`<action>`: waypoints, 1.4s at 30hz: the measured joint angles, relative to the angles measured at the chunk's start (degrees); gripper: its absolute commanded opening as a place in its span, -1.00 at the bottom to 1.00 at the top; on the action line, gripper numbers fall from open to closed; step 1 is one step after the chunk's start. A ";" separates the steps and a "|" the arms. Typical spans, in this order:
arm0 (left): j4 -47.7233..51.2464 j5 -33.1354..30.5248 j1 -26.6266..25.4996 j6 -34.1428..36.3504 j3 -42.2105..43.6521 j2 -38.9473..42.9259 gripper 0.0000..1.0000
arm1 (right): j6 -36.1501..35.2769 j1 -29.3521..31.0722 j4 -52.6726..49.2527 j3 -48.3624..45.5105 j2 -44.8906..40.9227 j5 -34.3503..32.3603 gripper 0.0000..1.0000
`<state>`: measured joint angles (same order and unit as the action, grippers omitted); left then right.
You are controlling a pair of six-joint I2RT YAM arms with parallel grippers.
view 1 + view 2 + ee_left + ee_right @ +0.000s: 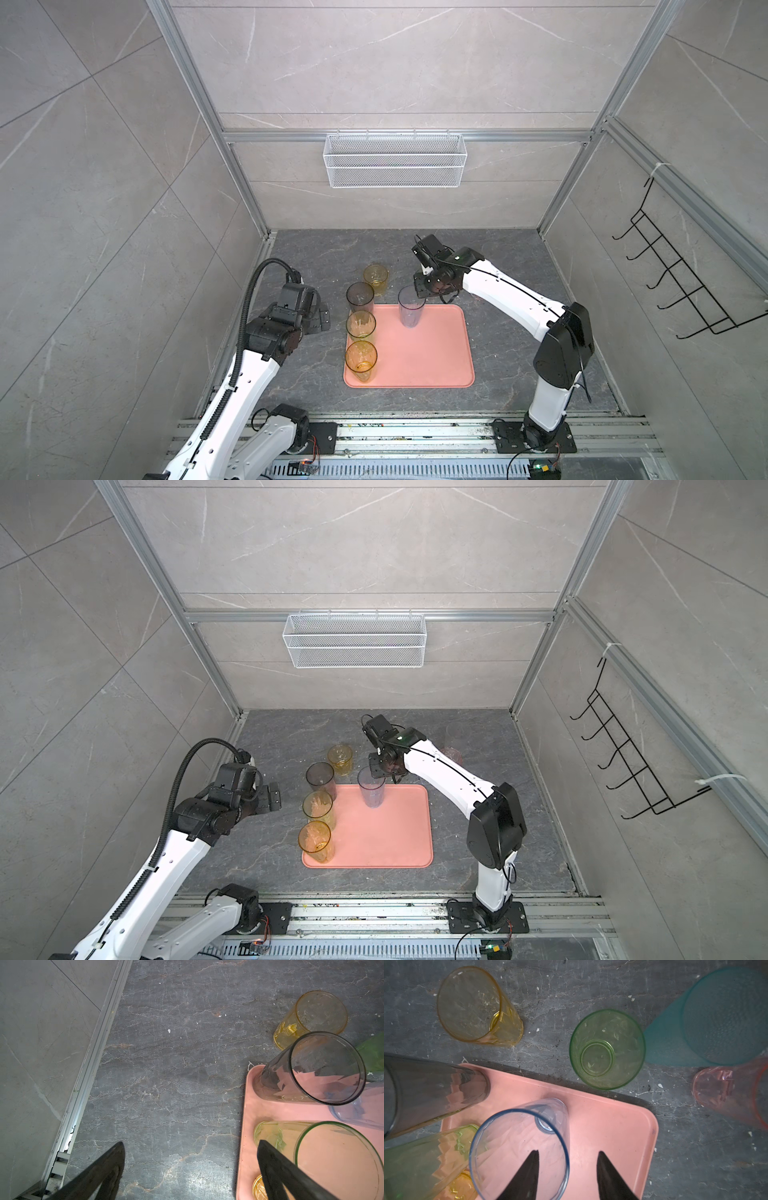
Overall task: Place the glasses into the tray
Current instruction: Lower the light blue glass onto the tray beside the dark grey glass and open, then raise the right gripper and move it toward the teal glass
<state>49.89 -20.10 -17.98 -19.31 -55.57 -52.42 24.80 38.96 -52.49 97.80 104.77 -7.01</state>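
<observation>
Glass (519,1136), blue, upright on tray (612,1126) | right fingers (529,1172) apart astride rim

Left arm (253,374), right arm (511,293): white shells, black joints. Black corrugated hose (247,299) on left, thin black cable (505,279) on right. Left tool (191,1141), right tool (568,1150): black tapered fingers (99,1174).
</observation>
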 measured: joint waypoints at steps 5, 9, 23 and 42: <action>0.00 -0.55 0.00 -0.09 0.00 0.11 0.98 | -0.44 0.00 -0.24 1.92 -3.39 -1.81 0.05; 0.02 -0.70 0.00 -0.17 0.00 0.39 0.98 | -0.66 -0.11 -0.15 2.71 -6.45 -3.91 0.10; 0.02 -0.76 0.02 -0.17 0.00 0.50 0.98 | -0.35 -4.83 3.43 1.42 -9.55 -6.88 0.23; 0.04 -0.76 0.02 -0.17 0.00 0.48 0.98 | 3.78 -15.63 10.91 -4.70 -5.77 -2.95 0.33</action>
<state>49.93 -20.86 -17.96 -19.49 -55.57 -51.94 28.58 23.33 -41.58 93.10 99.00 -9.96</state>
